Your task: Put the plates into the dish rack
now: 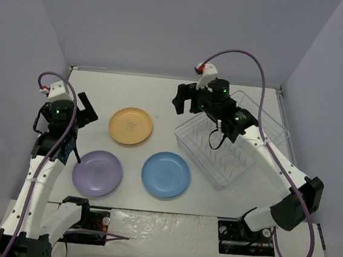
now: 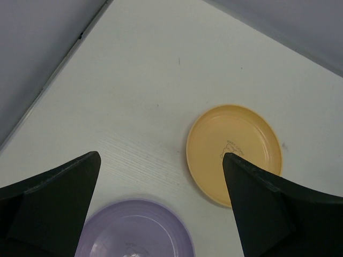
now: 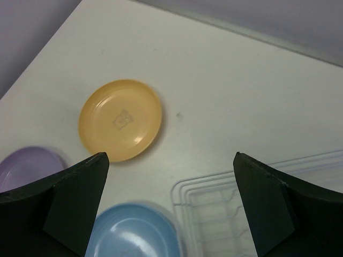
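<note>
Clear plastic is what you see in the dish rack [image 1: 200, 160], which sits on the right half of the white table [image 1: 163, 91], turned at an angle to its edges. Through its see-through walls you can make out only the row of upright dividers on its floor. All three plates lie flat on the table to the left of it, rims up and apart from one another. The orange-yellow plate [image 1: 131, 126] lies farthest back. The blue plate [image 1: 166, 174] is nearer to you and just beside the rack's near-left corner, and the light purple plate [image 1: 97, 173] lies left of the blue one. Your right arm reaches across above the rack, so its forearm covers part of the basket from the top camera. The right gripper [image 1: 186, 101] hangs past the rack's far-left corner with its fingers spread wide and nothing between them. Its wrist camera looks down on the orange-yellow plate, with the edge of the blue plate and a corner of the rack low in the view. Your left gripper [image 1: 87, 112] is raised over the table's left side, behind the purple plate and left of the orange-yellow one. It too is spread wide and holds nothing. Grey walls close off the table at the back and both sides, and each arm carries a looping purple cable [image 1: 251, 57].
</note>
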Robot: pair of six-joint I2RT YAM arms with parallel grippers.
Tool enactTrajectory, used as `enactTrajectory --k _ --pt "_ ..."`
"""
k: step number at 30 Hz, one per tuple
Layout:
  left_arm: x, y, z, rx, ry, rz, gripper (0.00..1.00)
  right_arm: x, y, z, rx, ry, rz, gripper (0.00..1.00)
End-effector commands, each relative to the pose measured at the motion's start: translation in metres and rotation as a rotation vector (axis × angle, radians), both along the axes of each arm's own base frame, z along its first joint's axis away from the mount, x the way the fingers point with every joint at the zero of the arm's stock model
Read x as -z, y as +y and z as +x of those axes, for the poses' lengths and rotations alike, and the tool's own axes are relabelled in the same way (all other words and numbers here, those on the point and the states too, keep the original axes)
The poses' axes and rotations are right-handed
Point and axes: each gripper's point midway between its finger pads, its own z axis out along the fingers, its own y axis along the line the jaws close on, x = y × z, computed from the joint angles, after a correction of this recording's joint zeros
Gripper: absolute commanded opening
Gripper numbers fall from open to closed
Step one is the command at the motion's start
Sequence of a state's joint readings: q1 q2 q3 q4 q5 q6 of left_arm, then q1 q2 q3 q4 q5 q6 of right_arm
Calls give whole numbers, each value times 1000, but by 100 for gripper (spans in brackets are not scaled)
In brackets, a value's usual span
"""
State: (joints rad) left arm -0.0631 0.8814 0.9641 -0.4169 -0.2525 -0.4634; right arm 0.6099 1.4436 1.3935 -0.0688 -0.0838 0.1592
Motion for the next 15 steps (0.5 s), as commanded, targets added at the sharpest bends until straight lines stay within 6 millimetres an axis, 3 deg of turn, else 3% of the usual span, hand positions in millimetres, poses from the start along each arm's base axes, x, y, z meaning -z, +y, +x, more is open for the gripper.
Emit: enactTrajectory --k 1,4,7,10,15 --pt "1 -2 3 -5 -21 -33 97 -16 23 -27 55 -4 30 100" --pt "11 -1 2 -5 -1 -24 97 4 55 -63 -14 -5 16 100" --pt "17 0 -1 -15 26 -25 97 42 60 -87 12 62 -64 100" --pt "20 0 -2 -17 32 -27 97 90 54 -114 79 165 -133 100" --pt "22 -3 -1 -7 23 -44 97 129 39 -153 173 247 -213 100"
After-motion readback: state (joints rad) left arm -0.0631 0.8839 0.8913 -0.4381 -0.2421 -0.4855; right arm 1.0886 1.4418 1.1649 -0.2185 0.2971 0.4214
